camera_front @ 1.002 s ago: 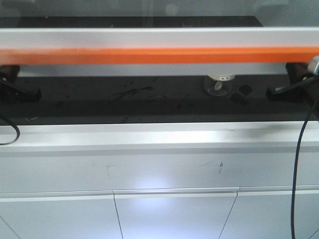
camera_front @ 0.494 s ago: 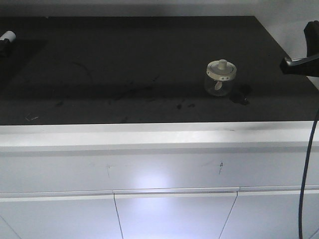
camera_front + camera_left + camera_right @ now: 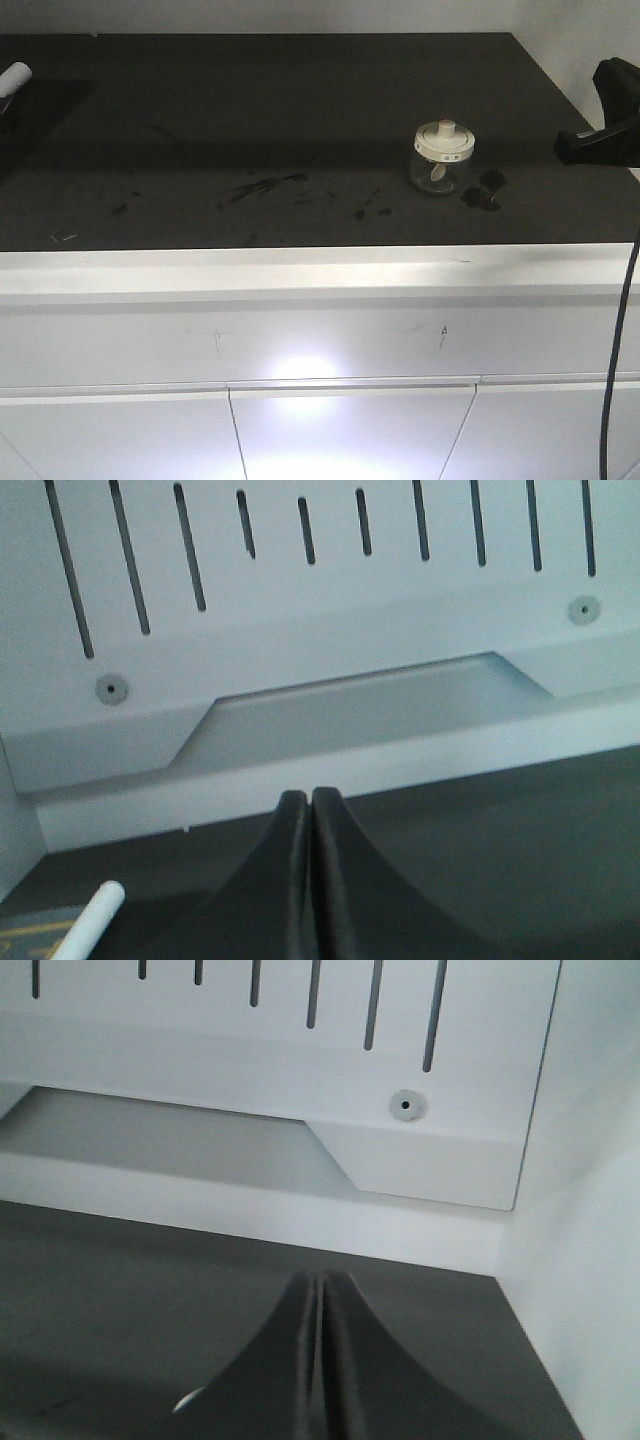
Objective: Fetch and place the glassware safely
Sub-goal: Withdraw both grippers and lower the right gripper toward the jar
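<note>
The glass jar [image 3: 443,160] with its cream-white knobbed lid stands upright on the right part of the black worktop [image 3: 250,110]. My right gripper [image 3: 572,147] hovers to the right of the jar, apart from it, pointing toward the back panel. In the right wrist view its jaws [image 3: 322,1282] are pressed shut and empty, above the black surface. My left gripper [image 3: 307,798] is shut and empty, near a white paper tube [image 3: 90,925]. In the front view the tube [image 3: 15,75] lies at the far left edge; the left gripper is not clearly visible there.
A white slotted back panel [image 3: 320,600] and a white side wall [image 3: 600,1290] bound the worktop. Small black bits [image 3: 484,190] lie just right of the jar, dark smudges [image 3: 265,187] mid-surface. A white cabinet front [image 3: 320,340] runs below.
The grey-and-orange bar that crossed the view earlier is gone from view. Both grippers have left their low side positions; the right one now sits higher, right of the jar.
</note>
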`<state>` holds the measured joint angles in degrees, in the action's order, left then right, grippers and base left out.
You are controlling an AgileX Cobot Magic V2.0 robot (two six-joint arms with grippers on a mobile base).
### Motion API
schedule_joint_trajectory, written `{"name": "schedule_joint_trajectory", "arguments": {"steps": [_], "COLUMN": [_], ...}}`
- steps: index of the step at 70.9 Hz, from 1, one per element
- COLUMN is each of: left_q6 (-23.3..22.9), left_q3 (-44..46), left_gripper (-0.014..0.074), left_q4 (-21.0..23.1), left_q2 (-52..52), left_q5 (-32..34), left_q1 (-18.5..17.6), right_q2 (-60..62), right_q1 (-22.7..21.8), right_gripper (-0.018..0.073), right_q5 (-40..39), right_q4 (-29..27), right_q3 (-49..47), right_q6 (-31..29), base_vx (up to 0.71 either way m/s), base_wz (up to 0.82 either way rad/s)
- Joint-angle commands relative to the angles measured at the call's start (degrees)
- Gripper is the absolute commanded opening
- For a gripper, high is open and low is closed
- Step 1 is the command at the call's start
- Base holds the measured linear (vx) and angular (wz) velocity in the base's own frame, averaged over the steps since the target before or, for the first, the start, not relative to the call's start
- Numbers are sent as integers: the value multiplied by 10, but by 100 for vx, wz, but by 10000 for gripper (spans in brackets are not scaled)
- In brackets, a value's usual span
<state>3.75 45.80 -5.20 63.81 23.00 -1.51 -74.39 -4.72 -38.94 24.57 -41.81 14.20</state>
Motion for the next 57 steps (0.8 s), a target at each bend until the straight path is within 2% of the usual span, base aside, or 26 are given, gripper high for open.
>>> {"name": "schedule_joint_trajectory", "arguments": {"steps": [1, 8, 17, 32, 57], "left_q6": [-5, -5, -5, -5, -5], "left_q3": [16, 14, -23, -123, -237], "left_gripper": [-7, -7, -7, -7, -7], "left_q4": [4, 3, 3, 3, 3], "left_q2": [-26, -44, -77, -131, -229], "left_q5": [12, -10, -7, 12, 11], "left_q1": [0, 0, 0, 0, 0], "right_q2": [25, 35, 52, 91, 135], "right_q1": [-2, -2, -1, -1, -1], "right_gripper": [-4, -4, -4, -4, -4], "right_q5": [-33, -33, -10, -1, -5], "right_q4": [17, 70, 125, 117, 117], "right_q3": [-15, -15, -13, 56, 155], "right_q6": [39, 70, 121, 122, 122], "base_vx": [0, 0, 0, 0, 0], "base_wz": [0, 0, 0, 0, 0]}}
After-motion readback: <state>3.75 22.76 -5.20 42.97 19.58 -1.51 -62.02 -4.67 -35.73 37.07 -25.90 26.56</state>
